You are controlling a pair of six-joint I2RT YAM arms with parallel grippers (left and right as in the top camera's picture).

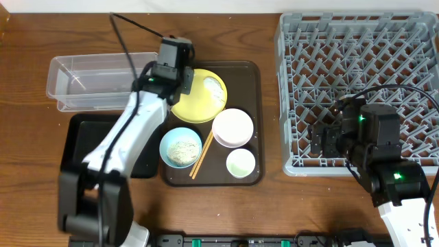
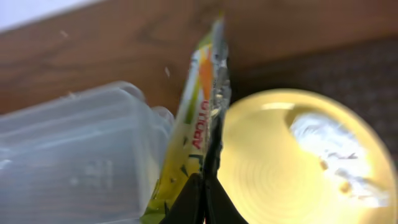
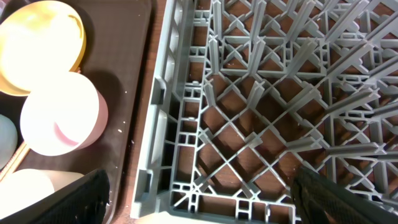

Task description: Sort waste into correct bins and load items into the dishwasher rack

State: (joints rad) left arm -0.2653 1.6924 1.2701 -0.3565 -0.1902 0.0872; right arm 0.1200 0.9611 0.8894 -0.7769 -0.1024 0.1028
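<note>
The left end effector (image 2: 202,202) pinches the snack wrapper (image 2: 198,118) tight, mid-frame, between the clear box (image 2: 68,162) at left and the yellow plate (image 2: 280,168). Trash sorting is under way. Next, I think: move left over that box and let go. The right end effector (image 3: 199,199) hangs open over the rack (image 3: 249,124).

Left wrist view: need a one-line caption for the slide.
Left gripper pinches a green-yellow snack wrapper upright, seen between the clear box and the yellow plate holding a white tissue.

Laboratory tabletop set up as a mock kitchen — two robot arms (image 1: 130,130) at a wooden table (image 1: 27,27), dishes (image 1: 233,127) staged on a brown tray (image 1: 252,82), grey dishwasher rack (image 1: 357,48) at right.
</note>
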